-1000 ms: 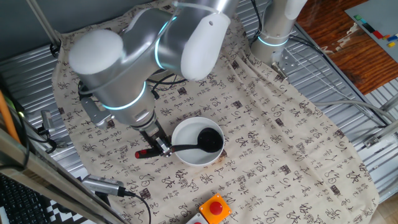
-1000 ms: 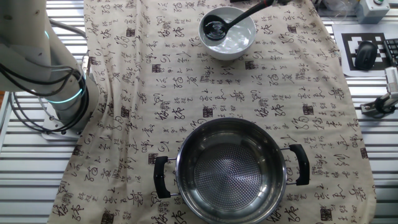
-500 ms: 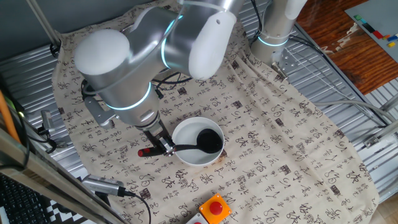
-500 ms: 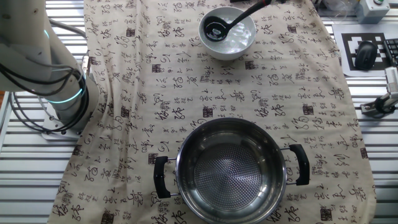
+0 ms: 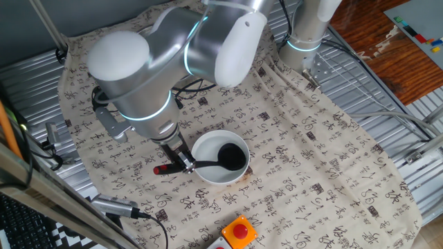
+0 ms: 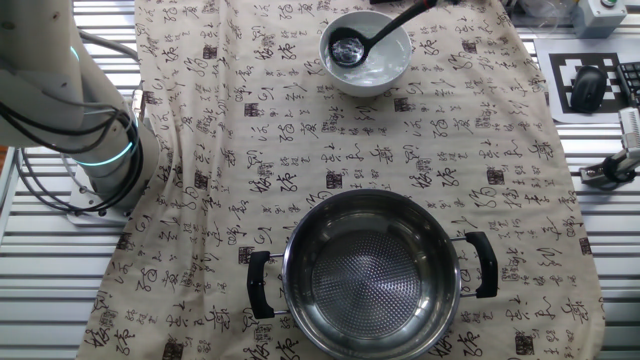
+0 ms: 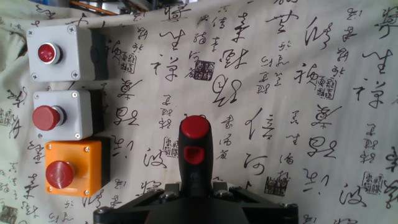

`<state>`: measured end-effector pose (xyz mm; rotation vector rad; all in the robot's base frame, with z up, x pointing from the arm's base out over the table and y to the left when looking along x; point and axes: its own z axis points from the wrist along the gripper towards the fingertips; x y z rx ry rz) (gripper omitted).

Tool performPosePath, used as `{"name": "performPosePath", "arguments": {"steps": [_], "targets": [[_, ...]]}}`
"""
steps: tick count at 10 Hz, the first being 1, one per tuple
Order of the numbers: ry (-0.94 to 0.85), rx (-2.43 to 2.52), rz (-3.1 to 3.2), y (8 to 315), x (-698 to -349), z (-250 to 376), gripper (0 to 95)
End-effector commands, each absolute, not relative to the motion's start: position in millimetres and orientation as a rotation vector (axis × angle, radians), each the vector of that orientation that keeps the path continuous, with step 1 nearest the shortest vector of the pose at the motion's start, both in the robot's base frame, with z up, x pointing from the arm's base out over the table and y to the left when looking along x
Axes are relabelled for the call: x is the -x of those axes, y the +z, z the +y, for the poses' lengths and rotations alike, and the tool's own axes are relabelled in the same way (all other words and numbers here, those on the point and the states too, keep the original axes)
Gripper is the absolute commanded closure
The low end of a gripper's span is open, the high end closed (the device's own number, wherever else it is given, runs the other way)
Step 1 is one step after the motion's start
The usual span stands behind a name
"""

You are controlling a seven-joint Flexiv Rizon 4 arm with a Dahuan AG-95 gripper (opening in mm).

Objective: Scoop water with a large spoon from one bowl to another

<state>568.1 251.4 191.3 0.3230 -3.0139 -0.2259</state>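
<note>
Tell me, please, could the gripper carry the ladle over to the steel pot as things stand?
Probably yes. The gripper is shut on the ladle in the white bowl, and only bare cloth lies between it and the open steel pot.

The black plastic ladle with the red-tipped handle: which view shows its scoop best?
The other fixed view: the black plastic ladle shows its round scoop inside the plain white bowl, unobstructed. One fixed view shows the scoop dark and featureless, with the gripper clamped on the handle. The hand view shows only the handle's red end.
</note>
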Motion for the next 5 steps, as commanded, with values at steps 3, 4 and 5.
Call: {"name": "performPosePath", "arguments": {"steps": [3,4,5], "targets": [[-0.226,-0.339,-2.986,193.1,-567.7,250.0,95.0],[-0.230,-0.349,-2.975,196.5,-564.5,245.6,95.0],[-0.234,-0.361,-2.973,200.2,-561.8,242.5,95.0]]}}
